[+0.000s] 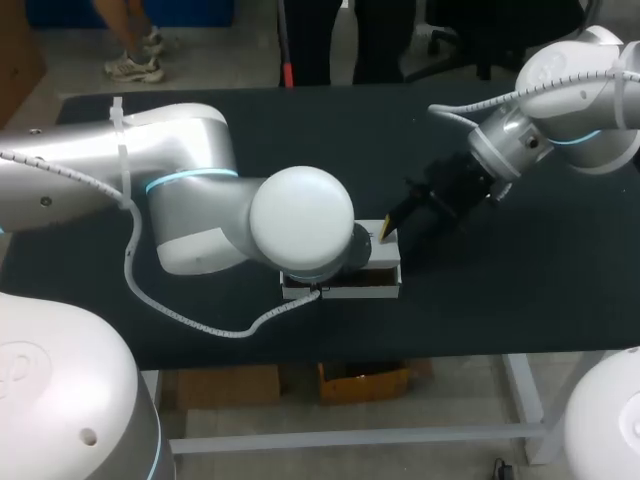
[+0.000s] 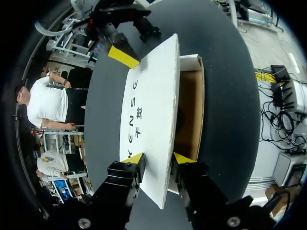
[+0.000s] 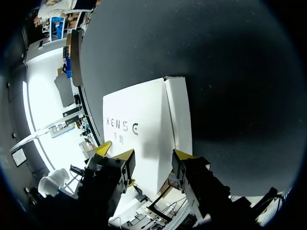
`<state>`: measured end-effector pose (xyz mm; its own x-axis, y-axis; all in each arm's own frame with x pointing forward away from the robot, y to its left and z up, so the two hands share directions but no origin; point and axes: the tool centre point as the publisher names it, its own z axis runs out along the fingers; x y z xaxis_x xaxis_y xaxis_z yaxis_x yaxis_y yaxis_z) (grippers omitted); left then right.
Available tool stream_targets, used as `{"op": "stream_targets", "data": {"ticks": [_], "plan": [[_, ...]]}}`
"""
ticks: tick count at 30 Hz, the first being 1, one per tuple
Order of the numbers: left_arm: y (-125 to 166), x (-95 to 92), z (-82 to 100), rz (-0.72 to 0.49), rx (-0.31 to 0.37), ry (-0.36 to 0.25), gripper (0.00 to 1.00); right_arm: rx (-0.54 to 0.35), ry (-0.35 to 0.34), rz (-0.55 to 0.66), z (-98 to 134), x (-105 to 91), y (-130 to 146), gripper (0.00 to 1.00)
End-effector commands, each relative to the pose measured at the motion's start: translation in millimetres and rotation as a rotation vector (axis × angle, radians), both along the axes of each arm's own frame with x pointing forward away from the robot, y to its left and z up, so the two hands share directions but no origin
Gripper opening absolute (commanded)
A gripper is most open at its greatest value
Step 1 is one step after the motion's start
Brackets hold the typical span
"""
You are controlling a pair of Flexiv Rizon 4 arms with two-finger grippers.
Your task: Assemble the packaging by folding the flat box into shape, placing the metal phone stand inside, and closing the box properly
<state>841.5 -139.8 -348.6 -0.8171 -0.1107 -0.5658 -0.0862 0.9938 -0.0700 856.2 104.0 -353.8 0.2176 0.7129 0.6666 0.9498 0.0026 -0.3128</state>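
Observation:
A white box with a brown inside lies near the table's front edge, half hidden under my left arm in the head view. Its printed lid stands raised on edge. My left gripper is part open astride the lid's near end, one yellow tip on each side. My right gripper is at the box's far right corner, and one of its yellow fingertips touches the lid's far end. In the right wrist view the lid lies ahead of my right gripper, whose fingers stand apart. The phone stand is not visible.
The black table carries nothing else that I can see. My left arm's elbow and wrist cover the table's middle left. The front edge runs a little way in front of the box.

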Motion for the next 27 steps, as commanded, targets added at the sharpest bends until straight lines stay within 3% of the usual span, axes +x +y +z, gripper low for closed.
{"op": "stream_targets", "data": {"ticks": [1,23,27], "plan": [[-4.3,-3.2,-3.9,0.007,0.012,-0.016,0.35,-0.002,-0.014,-0.007,7.2,-6.3,-3.9,0.47],[-7.4,-9.2,-15.7,-0.001,0.022,-0.064,0.38,-0.009,-0.11,-0.011,34.2,-22.5,-12.7,0.47],[-7.2,-9.8,-16.6,-0.001,0.021,-0.064,0.38,-0.013,-0.124,-0.002,37.5,-25.3,-11.0,0.42]]}}
